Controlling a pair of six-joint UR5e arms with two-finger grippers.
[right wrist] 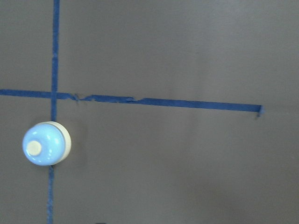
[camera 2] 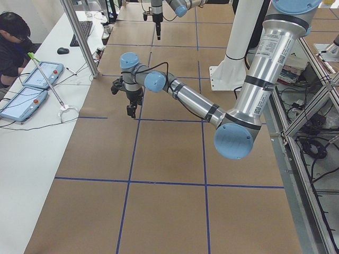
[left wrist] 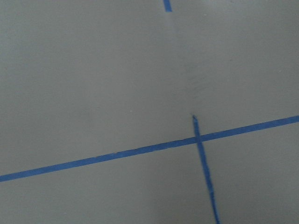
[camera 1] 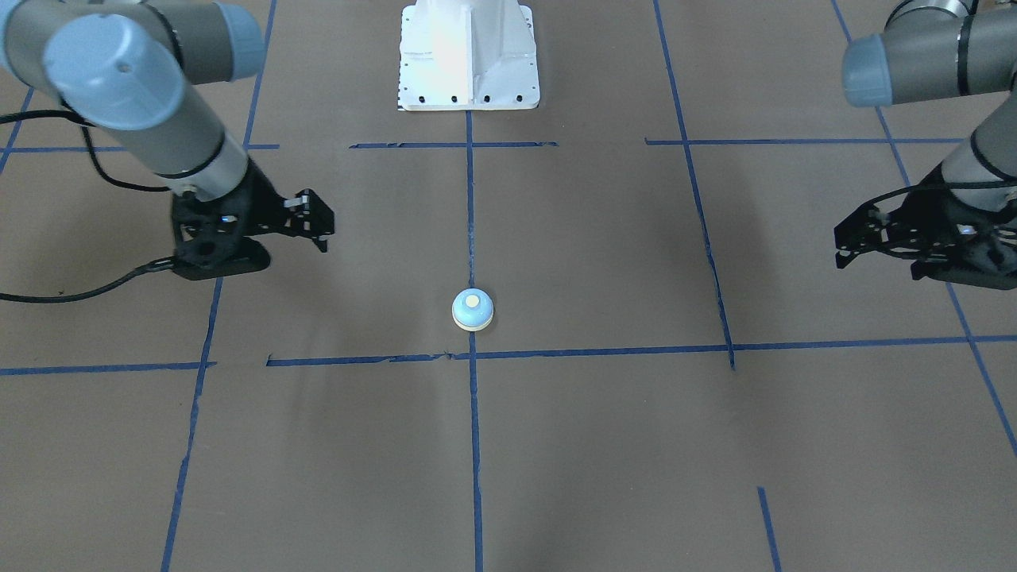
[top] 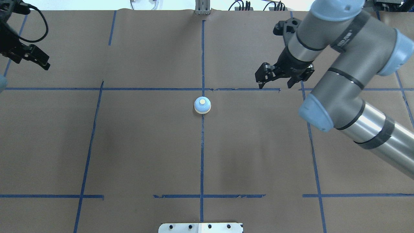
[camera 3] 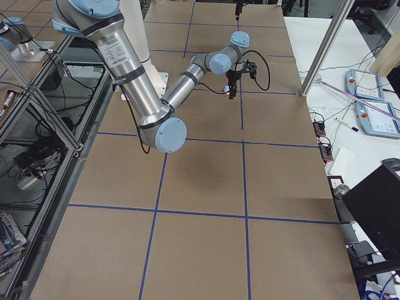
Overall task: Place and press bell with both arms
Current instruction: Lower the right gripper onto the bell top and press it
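The bell (camera 1: 473,310), light blue with a cream base and button, stands upright on the brown table where the blue tape lines cross in the middle. It also shows in the overhead view (top: 202,105) and at the left of the right wrist view (right wrist: 46,143). My right gripper (top: 274,84) hangs open and empty above the table, well to the bell's right and a little beyond it; it also shows in the front view (camera 1: 322,230). My left gripper (top: 40,62) is far off at the table's left side, fingers apart and empty; it also shows in the front view (camera 1: 841,246).
The white pedestal (camera 1: 469,56) stands at the robot's edge of the table. Blue tape lines (left wrist: 140,150) divide the brown surface. In the left side view, an operator (camera 2: 13,42) and tablets sit at a white bench beside a metal post (camera 2: 79,37).
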